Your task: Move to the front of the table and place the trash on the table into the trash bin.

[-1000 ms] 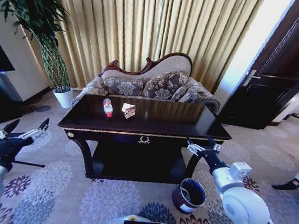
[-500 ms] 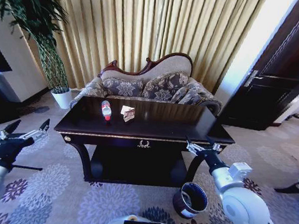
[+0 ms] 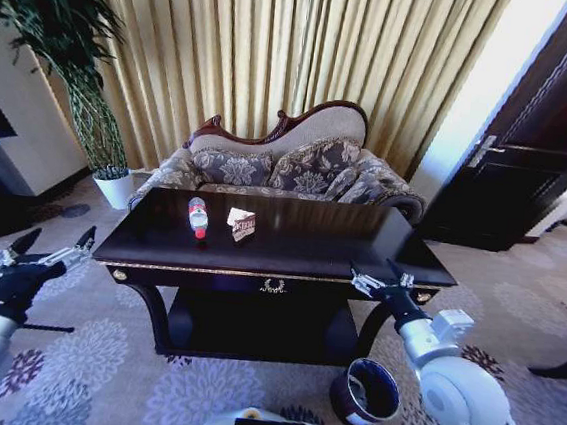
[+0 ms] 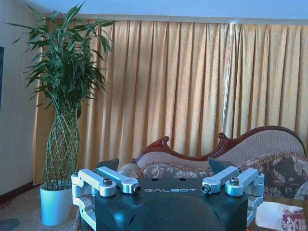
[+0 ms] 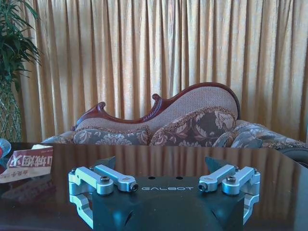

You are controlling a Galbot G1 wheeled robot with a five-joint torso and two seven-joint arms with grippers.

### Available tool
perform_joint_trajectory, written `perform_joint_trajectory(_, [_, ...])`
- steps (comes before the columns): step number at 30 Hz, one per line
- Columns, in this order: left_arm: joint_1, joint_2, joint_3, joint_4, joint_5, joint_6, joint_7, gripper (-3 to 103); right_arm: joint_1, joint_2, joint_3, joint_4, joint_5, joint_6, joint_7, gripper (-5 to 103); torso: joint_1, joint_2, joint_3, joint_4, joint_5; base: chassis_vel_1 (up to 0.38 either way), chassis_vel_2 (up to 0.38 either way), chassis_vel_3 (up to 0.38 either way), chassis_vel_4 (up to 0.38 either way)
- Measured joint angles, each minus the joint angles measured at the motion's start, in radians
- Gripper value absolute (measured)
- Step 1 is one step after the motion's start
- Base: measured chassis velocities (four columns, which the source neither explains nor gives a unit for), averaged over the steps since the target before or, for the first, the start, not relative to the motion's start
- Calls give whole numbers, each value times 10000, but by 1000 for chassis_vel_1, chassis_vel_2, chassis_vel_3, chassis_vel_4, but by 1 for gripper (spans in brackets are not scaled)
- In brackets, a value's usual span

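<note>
Ahead at twelve o'clock I had the table [image 3: 291, 235], dark and glossy with gold edging and a gold emblem at mid-front, set before a patterned sofa [image 3: 298, 164] and tan curtains [image 3: 299, 53]. On its top, toward eleven o'clock, lay the clear plastic bottle [image 3: 198, 216] with red cap and label; just beside it, at its three o'clock, sat the brown-and-white wrapper [image 3: 245, 226] with a white paper scrap [image 3: 235, 215] touching it. I logged the trash bin [image 3: 366, 393] on the flowered carpet at about two o'clock, near the table's right front leg and far lower than the tabletop.

My left gripper [image 3: 41, 249] hovered at nine o'clock, off the table's left end, fingers spread wide and holding nothing. My right gripper [image 3: 378, 278] hung at the table's front right edge, about two o'clock, likewise wide and empty. A potted plant [image 3: 94, 94] stood at ten o'clock beyond the table.
</note>
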Motion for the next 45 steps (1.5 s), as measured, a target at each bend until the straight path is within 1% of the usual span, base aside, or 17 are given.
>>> perform_joint_trajectory(11, [30,-44,-45,0,7,-21,23,100,38,-104,-138,92,53,14,-6,100,0,-1,0,-1,0,-85,78,80,-79])
perform_joint_trajectory(13, [59,-45,-64,0,7,-23,36,100,57,-245,-202,123,222,18,-90,100,2,-2,0,-1,1,-41,23,33,-66])
perform_joint_trajectory(17, [180,-99,-67,0,10,-24,40,100,665,-1072,-538,-165,1110,11,-276,100,0,-2,0,0,0,0,0,0,0])
perform_joint_trajectory(18, [307,-153,-163,0,23,-24,37,100,1589,-1870,-1015,-728,1882,-4,-374,100,-2,0,-1,0,2,0,0,0,0])
perform_joint_trajectory(19, [407,-180,-300,0,25,-28,31,100,2261,-2314,-1499,-1218,2388,-5,-414,100,-2,1,-1,1,-2,0,0,0,0])
perform_joint_trajectory(20, [407,-180,-300,0,25,-28,31,100,2261,-2314,-1499,-1218,2388,-5,-414,100,-2,1,-1,1,-2,0,0,0,0])
perform_joint_trajectory(23, [613,-235,-622,-1,19,-43,17,100,4212,-3304,-3386,-2298,3624,-129,-420,100,0,-1,2,3,1,0,0,0,0])
perform_joint_trajectory(24, [630,-260,-646,0,19,-43,8,100,4669,-3429,-3804,-2451,3812,-202,-415,100,0,-1,1,1,2,0,0,0,0])
perform_joint_trajectory(25, [630,-260,-646,0,19,-43,8,100,4669,-3429,-3804,-2451,3812,-202,-415,100,0,-1,1,1,2,0,0,0,0])
perform_joint_trajectory(27, [633,-360,-615,0,91,-45,5,100,6262,-3666,-5252,-2849,4158,-363,-414,100,-1,0,0,0,-2,0,0,0,0])
perform_joint_trajectory(28, [633,-360,-615,0,91,-45,5,100,6262,-3666,-5252,-2849,4158,-363,-414,100,-1,0,0,0,-2,0,0,0,0])
perform_joint_trajectory(32, [608,-545,-509,0,359,-53,-16,100,8263,-3444,-7440,-3517,4195,-482,-415,100,0,-1,1,-2,0,0,0,0,0])
perform_joint_trajectory(33, [608,-545,-509,0,359,-53,-16,100,8263,-3444,-7440,-3517,4195,-482,-415,100,0,-1,1,-2,0,0,0,0,0])
perform_joint_trajectory(37, [758,-836,-593,0,498,-193,-10,100,10330,-2625,-9394,-4374,4173,-615,-378,100,0,-1,1,1,-3,0,0,0,0])
perform_joint_trajectory(38, [758,-836,-593,0,498,-193,-10,100,10330,-2625,-9394,-4374,4173,-615,-378,100,0,-1,1,1,-3,0,0,0,0])
perform_joint_trajectory(43, [869,-940,-691,0,544,-269,35,100,11368,-1854,-10385,-5033,4000,-618,-206,100,0,-1,0,3,-2,0,0,0,0])
perform_joint_trajectory(45, [875,-951,-714,0,542,-296,68,100,11773,-1372,-10882,-5653,3907,-618,-30,100,1,-1,1,1,-2,0,0,0,0])
